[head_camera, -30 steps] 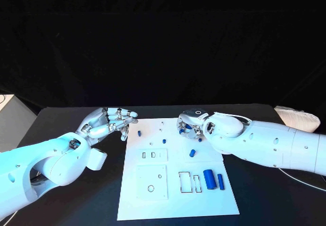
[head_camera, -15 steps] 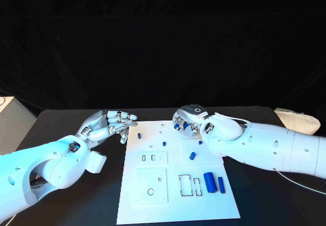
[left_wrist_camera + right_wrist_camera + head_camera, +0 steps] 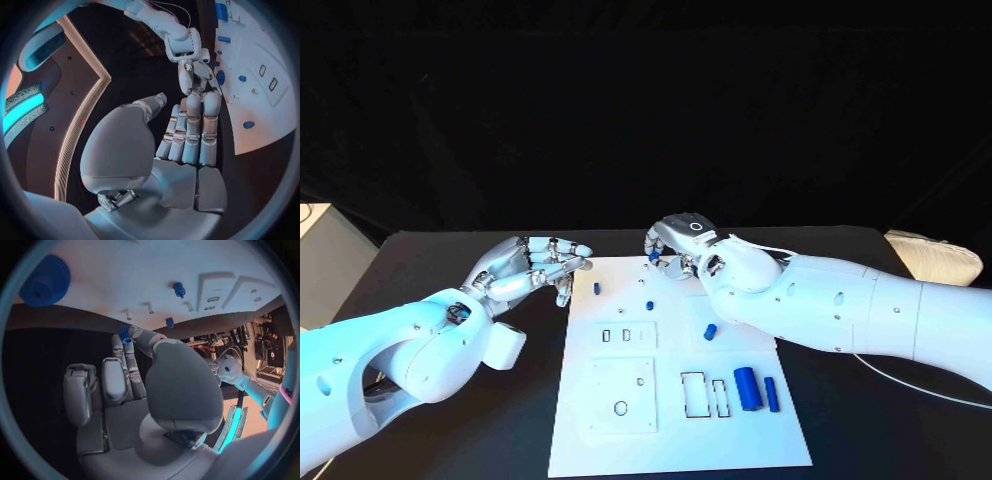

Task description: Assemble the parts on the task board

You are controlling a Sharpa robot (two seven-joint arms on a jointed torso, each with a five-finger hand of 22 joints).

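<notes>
The white task board (image 3: 733,440) lies lengthwise in the middle of the black table. My right hand (image 3: 681,244) hovers over the board's far end and pinches a small blue part (image 3: 653,257) at its fingertips; the same small blue part (image 3: 125,334) shows in the right wrist view. Near it a blue gear (image 3: 45,281) lies on the board. Small blue pegs (image 3: 596,287) (image 3: 649,300) stand further in, and a short blue piece (image 3: 710,329) lies mid-board. My left hand (image 3: 531,266) hangs at the board's far left corner, fingers loosely bent, holding nothing.
A large blue cylinder (image 3: 746,385) and a thinner blue bar (image 3: 769,392) lie beside rectangular slots (image 3: 692,392) on the board's near right. Raised white blocks with cut-outs (image 3: 622,392) sit on the near left. A pale object (image 3: 932,255) rests at the table's right edge.
My right hand has moved left across the board's far end, carrying the small blue part. My left hand has hardly moved.
</notes>
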